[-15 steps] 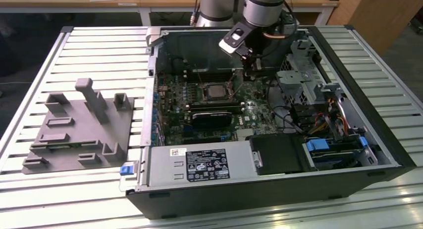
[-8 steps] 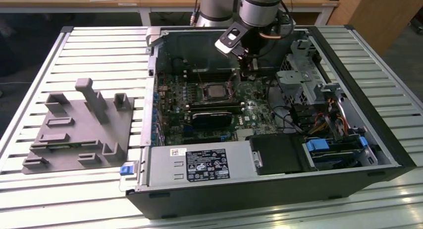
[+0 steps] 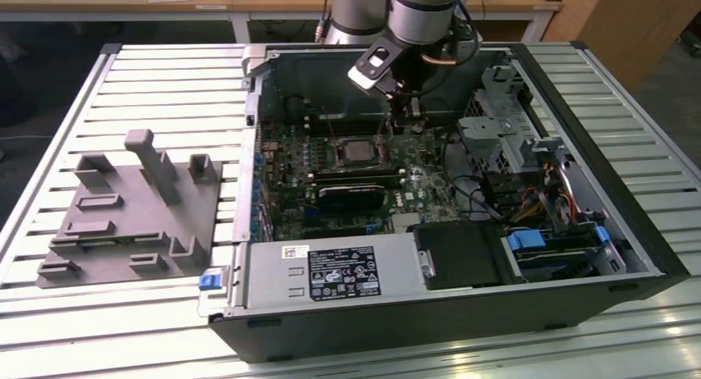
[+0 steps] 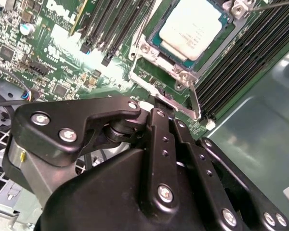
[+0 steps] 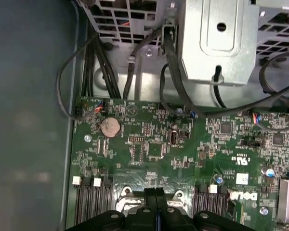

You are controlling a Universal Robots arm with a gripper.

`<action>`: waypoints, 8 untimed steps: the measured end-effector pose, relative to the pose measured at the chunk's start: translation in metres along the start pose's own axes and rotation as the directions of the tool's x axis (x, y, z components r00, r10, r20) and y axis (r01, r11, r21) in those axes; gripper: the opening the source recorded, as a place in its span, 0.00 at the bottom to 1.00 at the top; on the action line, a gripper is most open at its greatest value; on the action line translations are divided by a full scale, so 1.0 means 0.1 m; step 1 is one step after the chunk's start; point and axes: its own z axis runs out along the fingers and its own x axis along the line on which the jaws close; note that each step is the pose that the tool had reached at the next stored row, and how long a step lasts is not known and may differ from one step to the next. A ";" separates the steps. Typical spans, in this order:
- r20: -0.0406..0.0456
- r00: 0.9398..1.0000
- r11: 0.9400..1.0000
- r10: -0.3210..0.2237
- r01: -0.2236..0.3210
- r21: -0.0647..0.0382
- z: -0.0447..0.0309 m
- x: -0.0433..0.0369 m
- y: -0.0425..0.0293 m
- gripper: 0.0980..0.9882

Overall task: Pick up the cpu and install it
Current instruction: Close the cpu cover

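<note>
The cpu (image 3: pixel 356 152), a pale silver-grey square, lies flat in the black socket frame (image 3: pixel 357 139) on the green motherboard (image 3: pixel 301 162) inside the open computer case. In the second wrist view the cpu (image 4: pixel 192 26) sits in the socket with metal brackets around it. My gripper (image 3: pixel 408 118) hangs just beyond the socket, toward the exterior view's right, low over the board. In the first wrist view the gripper (image 5: pixel 156 192) has its two black fingers pressed together with nothing between them. The second wrist view shows the gripper (image 4: pixel 157 103) tip right at the socket's metal frame edge.
A grey plastic holder block (image 3: pixel 131 207) lies on the slatted table at the exterior view's left. Inside the case are a drive cage (image 3: pixel 498 125), black cables (image 5: pixel 135 62), memory slots (image 4: pixel 120 29) and the power supply (image 3: pixel 328 272). Case walls (image 3: pixel 258 75) surround the board.
</note>
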 end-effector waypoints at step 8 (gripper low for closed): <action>0.000 1.000 1.000 0.000 0.000 0.000 0.006 0.005 -0.076 0.01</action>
